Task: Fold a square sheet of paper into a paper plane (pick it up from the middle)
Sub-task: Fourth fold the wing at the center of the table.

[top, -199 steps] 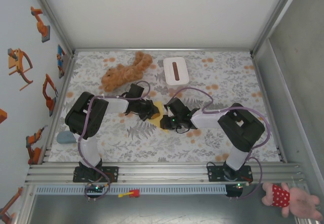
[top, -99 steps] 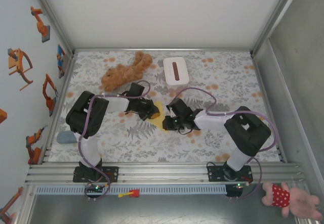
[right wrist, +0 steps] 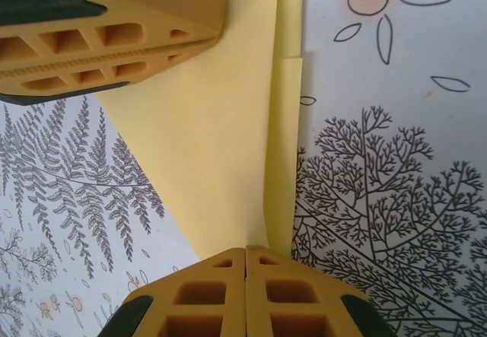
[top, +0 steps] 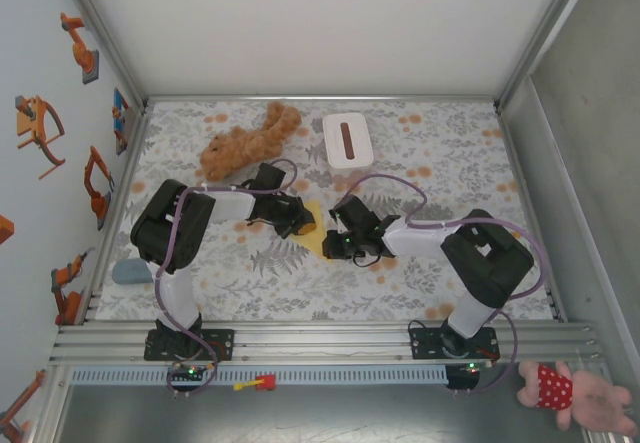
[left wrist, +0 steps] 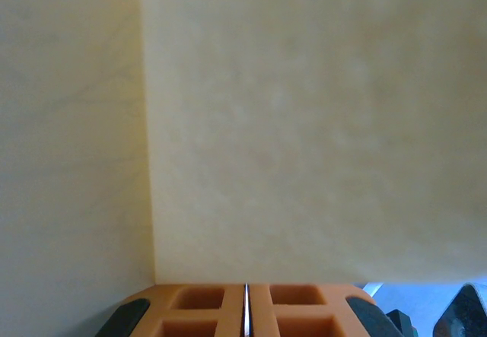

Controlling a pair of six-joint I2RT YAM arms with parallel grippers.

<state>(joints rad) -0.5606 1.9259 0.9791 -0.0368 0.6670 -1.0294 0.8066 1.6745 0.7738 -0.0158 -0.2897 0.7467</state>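
The yellow sheet of paper [right wrist: 205, 139] lies partly folded on the fern-patterned desk [top: 440, 163], about mid-desk between the two arms. One long flap is creased over along its right side. The right pincer [right wrist: 245, 284] is clenched on the sheet's near end, where the crease runs into the seam between its fingers. The left pincer [left wrist: 245, 310] is also clenched and rests on the sheet's far left part; I cannot tell whether any paper sits between its fingers. At the far side, well apart from the sheet, lie a brown plush toy [top: 248, 141] and a white box [top: 347, 139] with a brown slot.
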